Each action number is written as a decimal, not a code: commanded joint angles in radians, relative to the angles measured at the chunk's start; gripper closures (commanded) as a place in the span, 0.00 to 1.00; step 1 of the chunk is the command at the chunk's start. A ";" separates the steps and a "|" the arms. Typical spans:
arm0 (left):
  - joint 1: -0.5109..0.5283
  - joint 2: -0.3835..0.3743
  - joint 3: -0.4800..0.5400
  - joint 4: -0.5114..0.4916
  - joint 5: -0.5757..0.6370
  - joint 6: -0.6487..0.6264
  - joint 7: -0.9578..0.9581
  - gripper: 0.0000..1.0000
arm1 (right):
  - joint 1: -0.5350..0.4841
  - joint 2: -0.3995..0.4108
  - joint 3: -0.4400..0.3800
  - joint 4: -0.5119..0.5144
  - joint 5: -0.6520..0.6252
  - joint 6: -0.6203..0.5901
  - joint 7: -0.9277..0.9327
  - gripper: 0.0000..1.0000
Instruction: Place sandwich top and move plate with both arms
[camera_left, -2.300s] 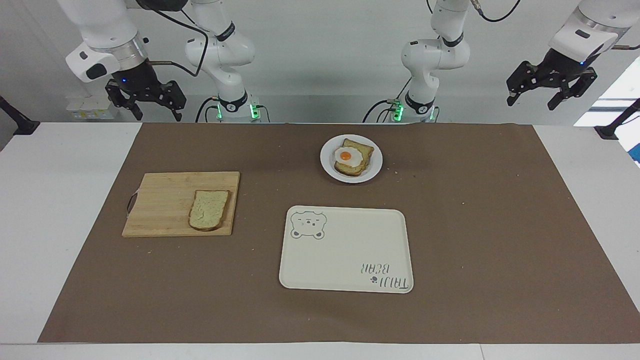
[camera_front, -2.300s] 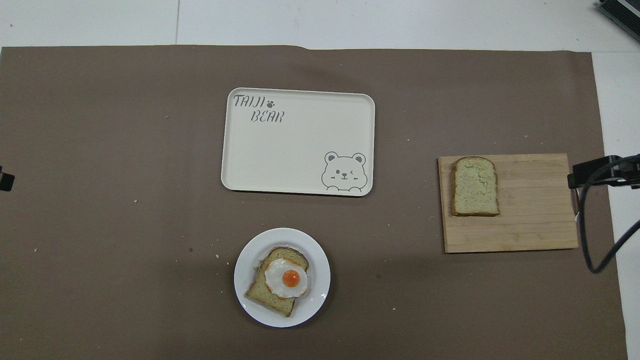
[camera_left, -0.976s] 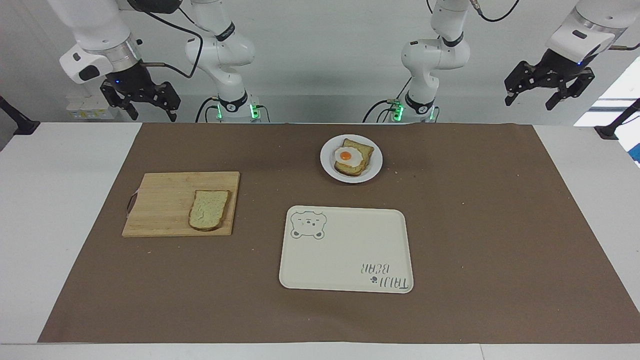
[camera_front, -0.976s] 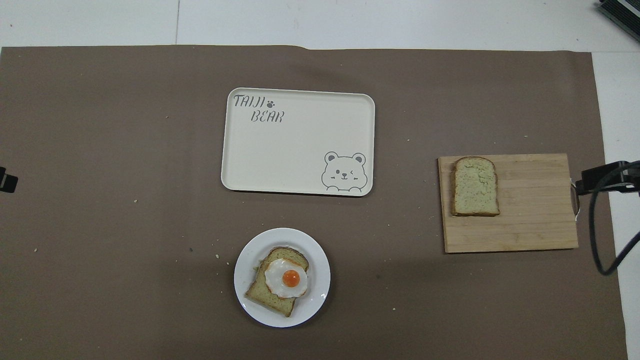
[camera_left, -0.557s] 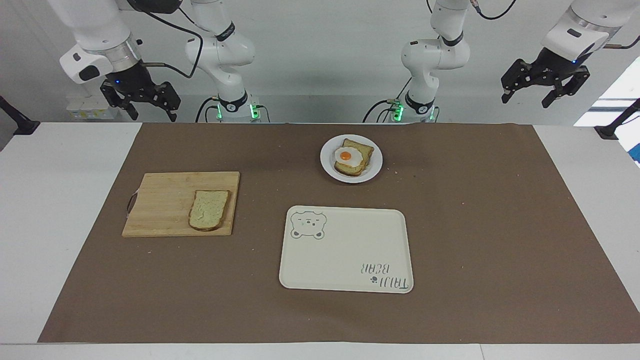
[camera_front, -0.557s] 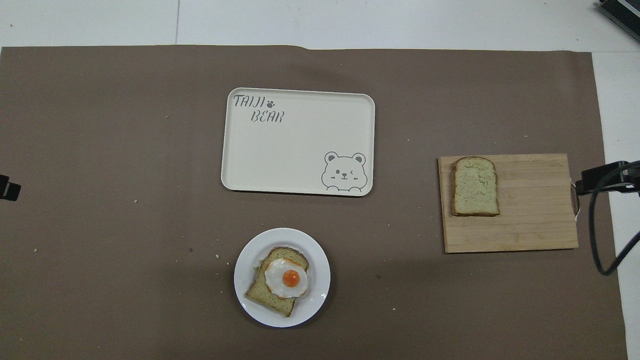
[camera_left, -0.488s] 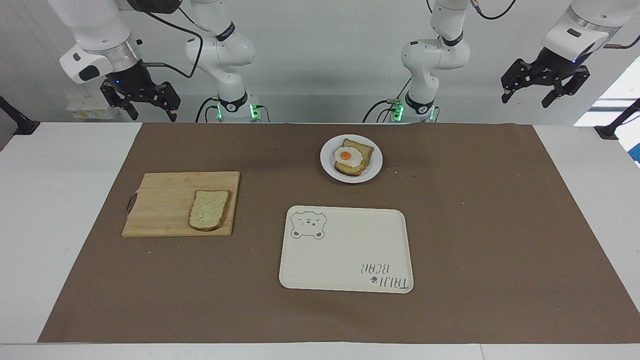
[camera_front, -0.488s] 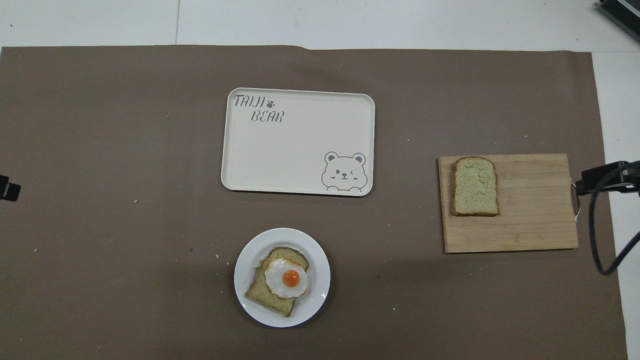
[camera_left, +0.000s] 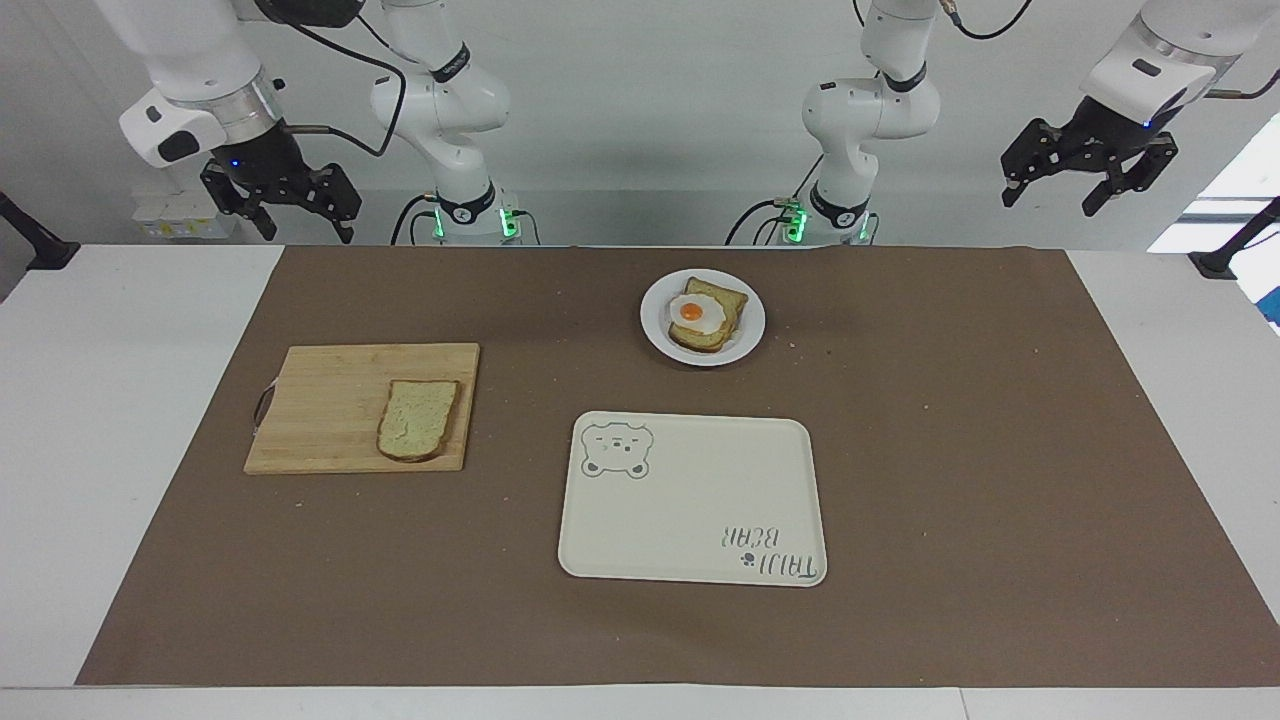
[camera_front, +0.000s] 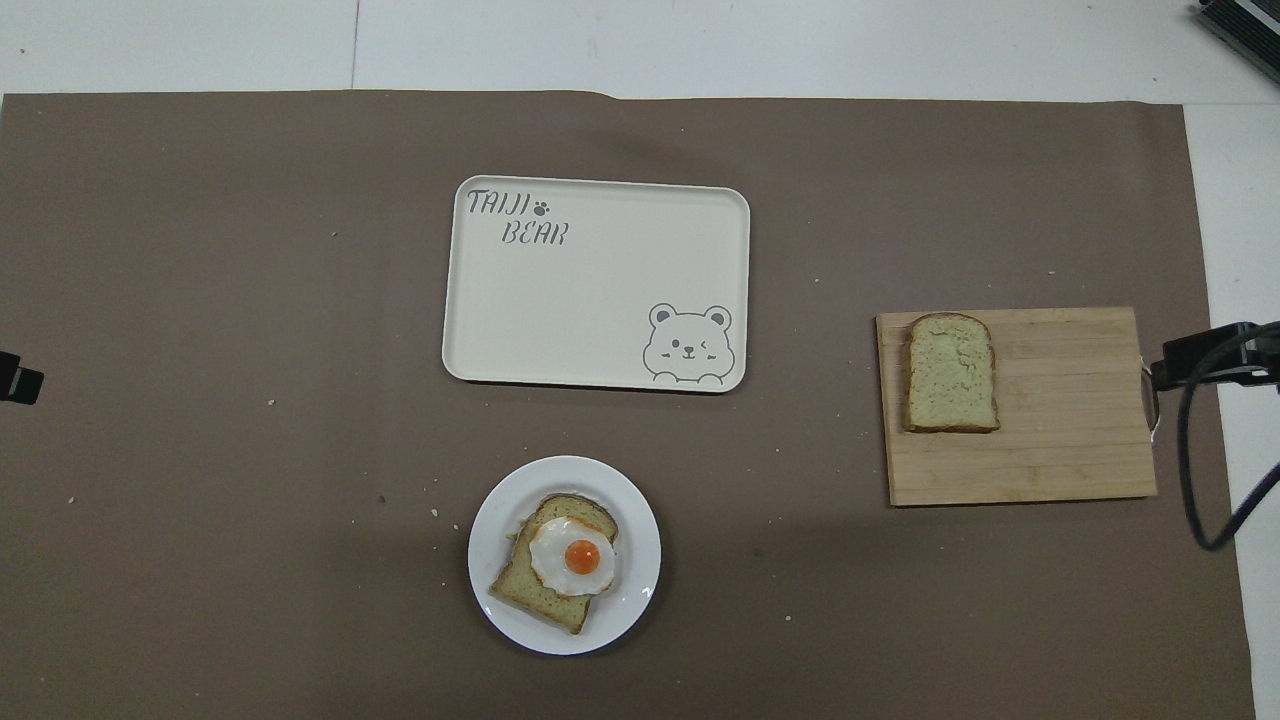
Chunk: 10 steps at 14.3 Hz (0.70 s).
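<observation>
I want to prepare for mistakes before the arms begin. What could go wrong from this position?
The sandwich top lies flat on the cutting board, so the open right tool may push it instead of gripping. The fried egg could slide when the slice lands. The plate is small, so both tools, the open left tool included, may crowd its rim.

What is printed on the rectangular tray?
The cream tray carries a grey bear face in one corner and "TAIJI BEAR" lettering in the diagonally opposed one, clearest in the overhead view.

One high camera faces the robots; another looks steeply down; both share the table (camera_left: 60, 420).
</observation>
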 joint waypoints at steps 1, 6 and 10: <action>-0.012 -0.024 0.005 -0.027 0.010 0.000 -0.015 0.00 | -0.012 -0.026 0.006 -0.028 0.006 -0.001 -0.027 0.00; -0.012 -0.024 0.005 -0.029 0.010 0.000 -0.015 0.00 | -0.013 -0.026 0.006 -0.028 0.006 -0.001 -0.056 0.00; -0.015 -0.056 -0.017 -0.081 0.008 0.004 -0.016 0.00 | -0.015 -0.029 0.006 -0.037 0.006 0.009 -0.064 0.00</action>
